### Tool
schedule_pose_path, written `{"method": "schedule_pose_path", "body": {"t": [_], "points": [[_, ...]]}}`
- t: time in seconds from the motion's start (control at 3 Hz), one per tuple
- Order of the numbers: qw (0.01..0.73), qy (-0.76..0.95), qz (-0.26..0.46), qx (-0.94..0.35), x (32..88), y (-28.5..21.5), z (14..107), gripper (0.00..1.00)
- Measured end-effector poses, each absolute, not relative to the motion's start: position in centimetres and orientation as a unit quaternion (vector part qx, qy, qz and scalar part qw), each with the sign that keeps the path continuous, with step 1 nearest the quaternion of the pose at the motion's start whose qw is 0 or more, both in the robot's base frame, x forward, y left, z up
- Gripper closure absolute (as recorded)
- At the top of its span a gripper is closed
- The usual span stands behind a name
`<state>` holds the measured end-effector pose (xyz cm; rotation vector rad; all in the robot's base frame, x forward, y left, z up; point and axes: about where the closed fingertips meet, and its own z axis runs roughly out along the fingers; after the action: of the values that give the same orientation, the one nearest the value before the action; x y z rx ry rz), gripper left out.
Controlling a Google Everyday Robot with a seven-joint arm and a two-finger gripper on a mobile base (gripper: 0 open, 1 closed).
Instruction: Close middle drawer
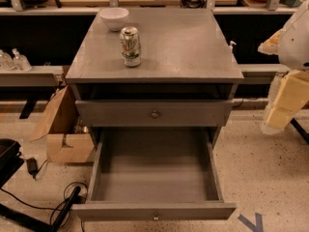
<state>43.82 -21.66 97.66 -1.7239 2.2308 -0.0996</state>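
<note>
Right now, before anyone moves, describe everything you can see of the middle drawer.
The middle drawer is a grey, metal-looking deep rectangular box, pulled far out of the cabinet and empty. Its plain flat front carries one small round central knob. It sits level below the upper drawer. The gripper is off to its right, not touching.

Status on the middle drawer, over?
Gripper at frame right, beside the cabinet, not touching. Middle drawer pulled far out, empty. Nothing blocking its travel.

arm (295,42) (and hand) past right edge
</note>
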Motion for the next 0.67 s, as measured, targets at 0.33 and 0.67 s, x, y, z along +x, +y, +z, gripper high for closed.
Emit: {"method": "schedule_pose_path", "body": {"t": [0.33,0.67], "points": [[0.16,0.781,-0.035,-0.603,43.8,-21.7,97.7,0.0],[0.171,0.785,-0.032,-0.594,43.5,-22.6,95.3,0.0]]}}
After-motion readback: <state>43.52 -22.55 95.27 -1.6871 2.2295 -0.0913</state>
